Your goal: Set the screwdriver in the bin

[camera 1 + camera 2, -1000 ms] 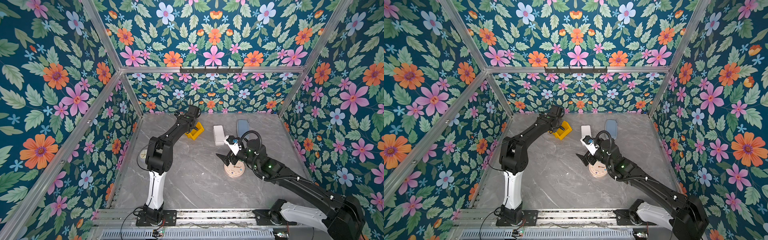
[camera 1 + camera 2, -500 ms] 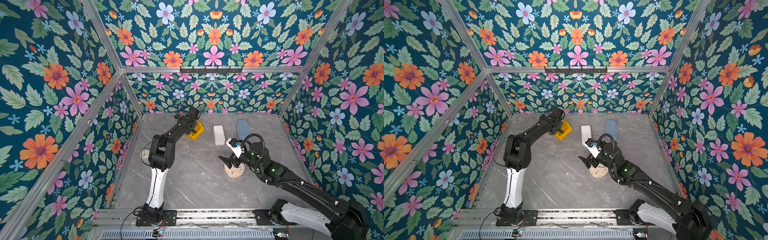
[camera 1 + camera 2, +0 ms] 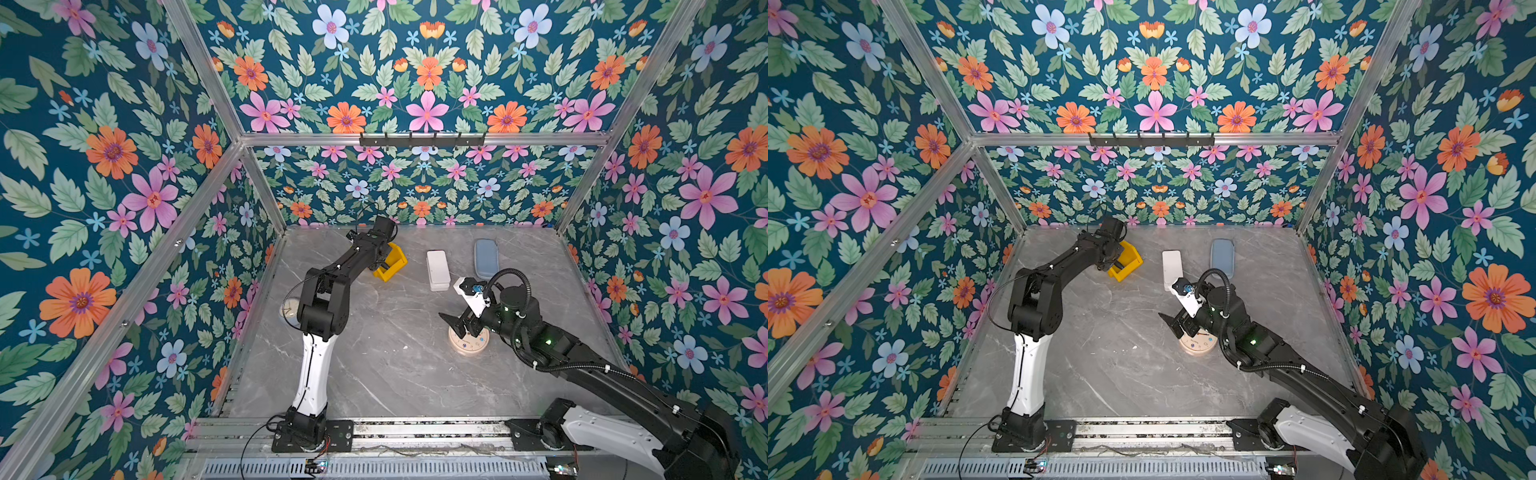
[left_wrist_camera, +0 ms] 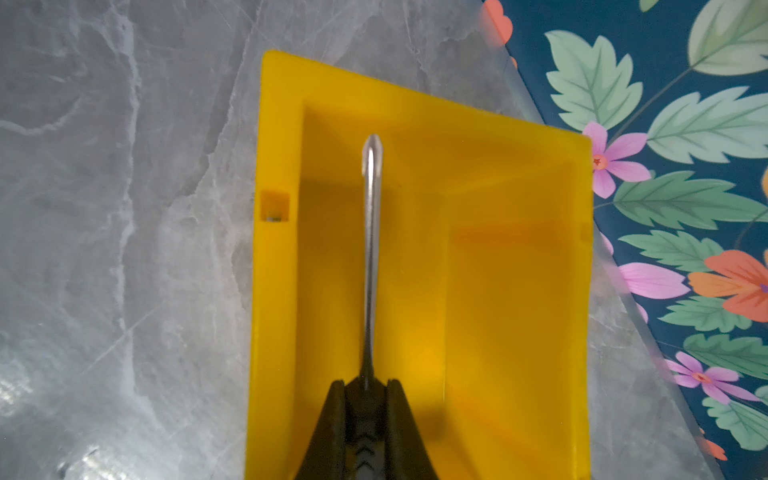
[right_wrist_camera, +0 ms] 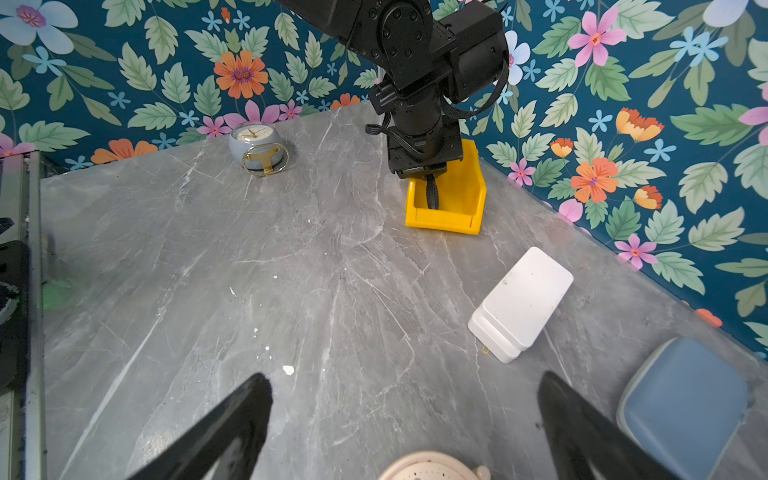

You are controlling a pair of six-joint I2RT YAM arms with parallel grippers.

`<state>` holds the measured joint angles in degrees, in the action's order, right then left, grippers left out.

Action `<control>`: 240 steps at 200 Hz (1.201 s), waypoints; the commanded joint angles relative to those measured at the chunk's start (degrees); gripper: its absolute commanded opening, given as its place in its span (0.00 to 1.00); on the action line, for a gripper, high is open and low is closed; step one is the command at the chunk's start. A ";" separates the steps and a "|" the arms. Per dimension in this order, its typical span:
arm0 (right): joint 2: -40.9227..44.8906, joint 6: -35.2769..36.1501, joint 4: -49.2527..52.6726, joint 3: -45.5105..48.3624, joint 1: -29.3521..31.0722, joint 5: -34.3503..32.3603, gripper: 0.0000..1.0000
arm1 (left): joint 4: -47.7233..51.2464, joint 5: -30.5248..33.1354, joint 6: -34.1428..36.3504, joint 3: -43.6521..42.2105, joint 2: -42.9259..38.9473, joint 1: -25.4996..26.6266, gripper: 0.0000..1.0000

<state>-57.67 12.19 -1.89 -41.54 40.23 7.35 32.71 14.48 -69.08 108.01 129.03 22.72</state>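
My left gripper (image 4: 366, 384) is shut on the black handle of the screwdriver (image 4: 371, 249). Its thin grey shaft sticks out past the fingertips over the inside of the yellow bin (image 4: 498, 291). I cannot tell whether the tip touches the bin floor. In the right wrist view the left gripper (image 5: 432, 195) reaches down into the bin (image 5: 461, 208). Both top views show the bin (image 3: 395, 259) (image 3: 1130, 259) at the back left, half hidden by the left wrist. My right gripper (image 3: 453, 326) (image 5: 405, 395) hangs open and holds nothing.
A cream round clock (image 3: 468, 343) lies under the right gripper. A white box (image 3: 437, 270) and a grey-blue case (image 3: 486, 258) lie right of the bin. Another small clock (image 5: 257, 149) stands by the left wall. The flowered back wall (image 4: 665, 208) is close behind the bin.
The left gripper with the screwdriver has edged slightly to the front and left over the bin. The right gripper has drifted a little toward the front.
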 commanded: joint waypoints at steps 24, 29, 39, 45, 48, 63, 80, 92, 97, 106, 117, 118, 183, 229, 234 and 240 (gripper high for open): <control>0.19 0.03 -0.65 -0.31 0.00 -0.24 0.99 | 1.49 0.13 -0.36 0.08 -2.85 -0.04 0.35; 0.19 -0.05 -0.58 -0.39 -0.02 -0.18 0.99 | 1.57 0.12 -0.35 0.01 -3.19 -0.04 0.37; 0.19 -0.06 -0.77 -0.55 -0.05 -0.15 0.99 | 1.48 -0.16 -0.32 -0.08 -3.96 -0.04 0.40; 0.19 -0.06 -0.88 -0.56 -0.03 -0.15 0.99 | 1.43 -0.35 -0.27 -0.08 -4.46 0.03 0.41; 0.11 -0.06 -0.84 -0.63 0.02 -0.15 0.99 | 1.33 -0.46 -0.20 -0.14 -4.77 0.09 0.41; 0.10 -0.23 -1.04 -0.68 -0.04 -0.01 0.99 | 1.13 -0.76 0.25 -0.34 -6.13 0.22 0.43; 0.25 -0.63 -1.26 -0.78 -0.03 0.09 0.99 | 0.96 -0.84 1.27 -1.21 -8.28 0.67 0.44; 0.36 -0.76 -1.54 -0.91 -0.02 0.04 0.99 | 0.33 -0.05 2.08 -3.16 -10.43 1.15 0.46; 0.36 -0.76 -1.54 -0.95 -0.04 0.11 0.99 | -0.18 0.45 2.44 -4.22 -11.46 1.41 0.46; 0.36 -0.85 -1.54 -1.14 0.02 0.15 0.99 | -0.98 1.24 3.33 -6.18 -13.35 1.77 0.48; 0.36 -0.92 -1.58 -1.34 0.00 0.36 0.99 | -1.71 2.56 4.39 -8.59 -15.91 2.27 0.50; 0.36 -0.93 -1.56 -1.39 0.01 0.37 0.99 | -1.74 2.74 4.48 -8.90 -16.13 2.30 0.50; 2.66 -2.98 -0.60 -1.65 -0.03 1.64 0.99 | -16.55 13.24 20.04 -30.26 -35.01 6.48 0.82; 6.40 -7.80 -1.51 2.05 -2.27 -2.77 0.99 | -39.41 14.14 39.06 -50.14 -48.06 6.99 1.00; 6.98 -8.61 -1.73 2.68 -2.96 -3.30 0.99 | -42.08 14.31 41.56 -52.54 -49.40 6.99 1.00; 7.65 -9.40 -2.16 3.47 -3.93 -3.88 0.99 | -45.22 14.58 44.22 -55.22 -50.87 6.99 1.00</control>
<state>-51.72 7.07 -1.67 -39.77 38.48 6.90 4.54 27.09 -39.46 59.86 82.41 29.63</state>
